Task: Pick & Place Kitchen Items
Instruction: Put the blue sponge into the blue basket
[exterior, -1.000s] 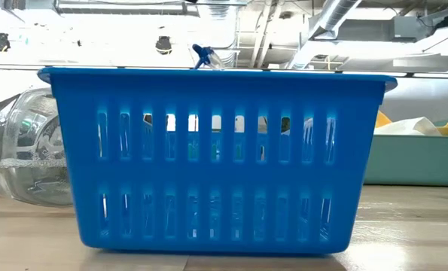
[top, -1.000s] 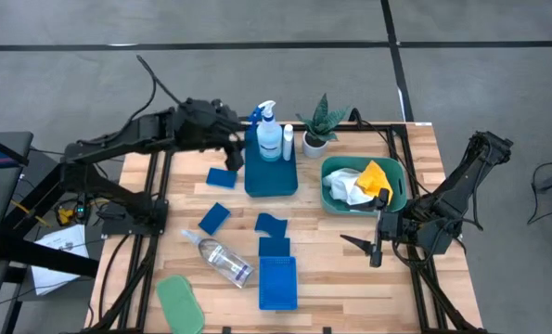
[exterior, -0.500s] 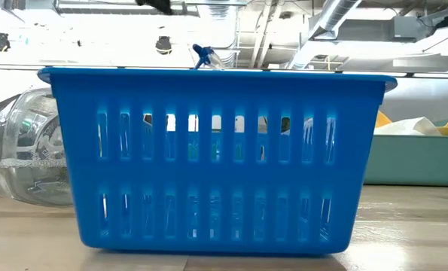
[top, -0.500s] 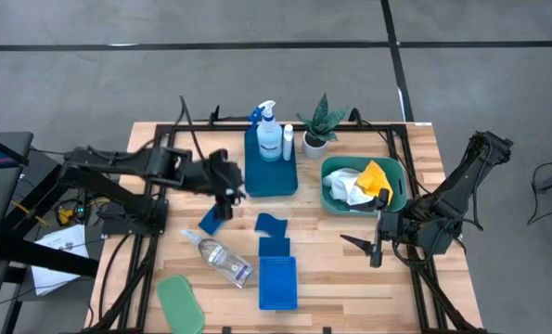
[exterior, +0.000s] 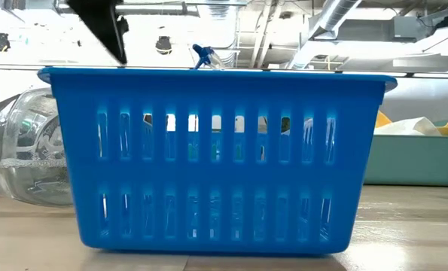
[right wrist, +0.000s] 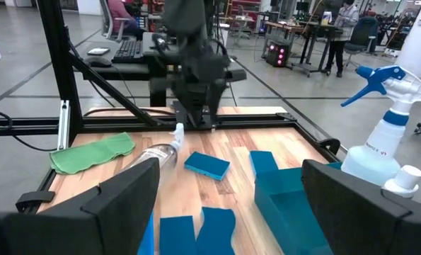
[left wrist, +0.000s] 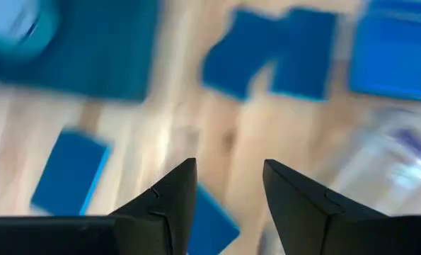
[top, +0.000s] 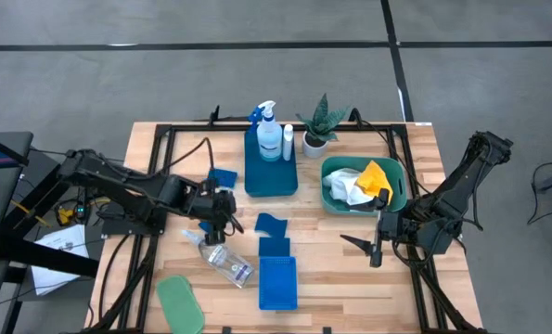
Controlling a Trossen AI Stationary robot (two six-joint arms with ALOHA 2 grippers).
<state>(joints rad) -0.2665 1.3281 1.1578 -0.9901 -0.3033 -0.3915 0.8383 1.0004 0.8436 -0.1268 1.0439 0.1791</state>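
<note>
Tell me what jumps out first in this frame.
The left pincer, fingers apart and empty, hovers over a small blue square sponge beside the clear plastic bottle lying on the wooden table. Behind it, a blue-trigger spray bottle stands in a blue tray, and the teal tub holds white and yellow cloths.

A robotics lab or workshop: exposed ceiling ducts (exterior: 336, 19) and bright strip lights overhead, a grey concrete floor (top: 257, 83), black metal framing (right wrist: 58, 78) round the wooden counter (top: 331, 278), and people at equipment-laden desks (right wrist: 306, 42) behind
</note>
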